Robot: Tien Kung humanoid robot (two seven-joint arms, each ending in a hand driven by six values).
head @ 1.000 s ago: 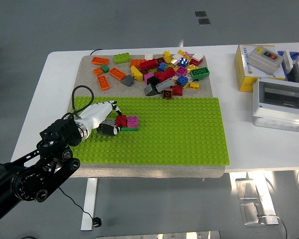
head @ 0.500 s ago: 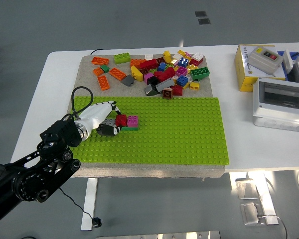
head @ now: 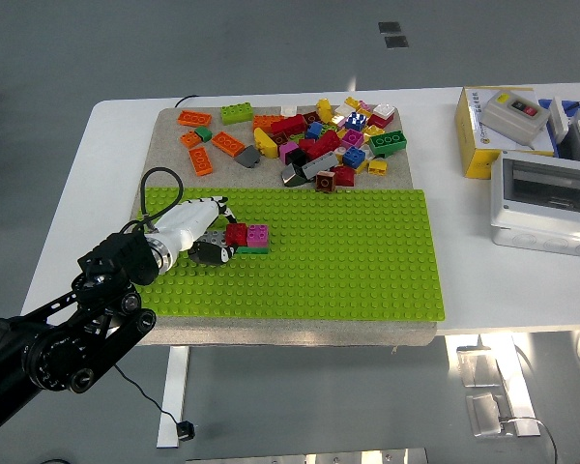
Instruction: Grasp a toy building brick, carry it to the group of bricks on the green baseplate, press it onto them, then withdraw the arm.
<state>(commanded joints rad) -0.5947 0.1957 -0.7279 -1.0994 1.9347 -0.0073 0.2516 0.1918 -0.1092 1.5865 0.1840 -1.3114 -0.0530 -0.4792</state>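
A small group of bricks stands on the left part of the green baseplate: a red brick and a magenta brick on a flat dark-green one. My left hand, white with dark fingertips, lies on the plate at the group's left end. Its fingers curl around the red brick, with a grey part under them. The black left arm comes in from the lower left. The loose brick pile lies behind the baseplate.
A beige mat carries the baseplate and the pile, with orange bricks at its back left. At the right stand a yellow box and a grey-white enclosure. A black cable loops over the wrist.
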